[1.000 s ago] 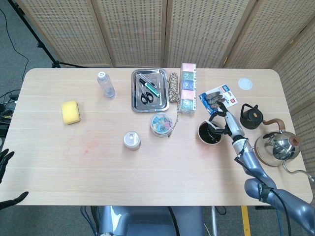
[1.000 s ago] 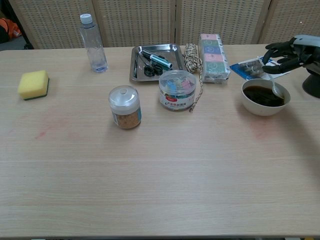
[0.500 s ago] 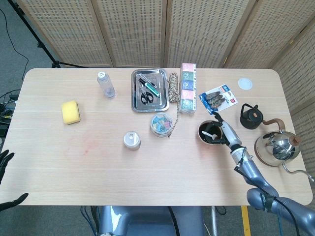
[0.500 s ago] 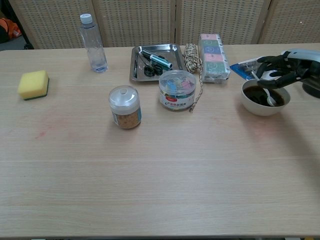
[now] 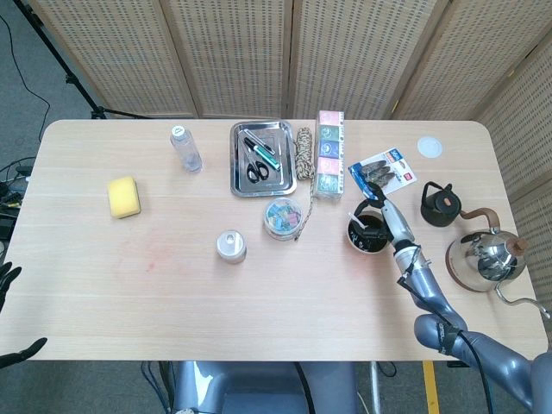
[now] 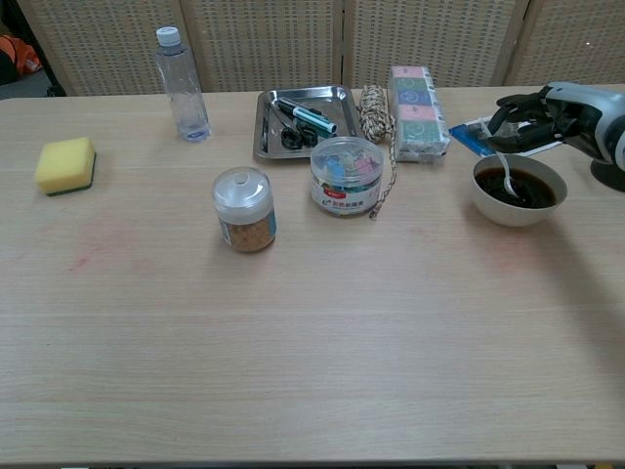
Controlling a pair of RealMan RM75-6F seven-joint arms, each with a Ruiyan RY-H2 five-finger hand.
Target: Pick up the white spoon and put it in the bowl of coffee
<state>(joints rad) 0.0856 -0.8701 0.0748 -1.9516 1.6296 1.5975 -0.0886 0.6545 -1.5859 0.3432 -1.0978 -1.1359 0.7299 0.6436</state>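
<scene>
Standing in the white ceramic bowl of dark coffee (image 6: 519,190), the small white plastic spoon (image 6: 507,176) has its scoop sunk in the liquid and its handle rising toward the black-fingered right hand (image 6: 532,109) above the far rim. The chest view shows fingertips curled around the handle's top, though whether they truly pinch it or only touch it I cannot tell. From the head view the same right hand (image 5: 382,210) covers the bowl's (image 5: 366,235) right side, and the spoon (image 5: 355,216) shows only as a pale sliver at the left rim.

Only the head view takes in the left hand (image 5: 10,316), dark fingers spread at the table's near left edge and holding nothing, along with the black cast-iron teapot (image 5: 442,203) and the steel gooseneck kettle (image 5: 485,260) on the right.

Half a second ago the spoon lay lower across the coffee with the hand's fingers splayed over the bowl; now the handle stands steeper and the hand has pulled up toward the blue printed packet (image 6: 493,132) behind.
</scene>
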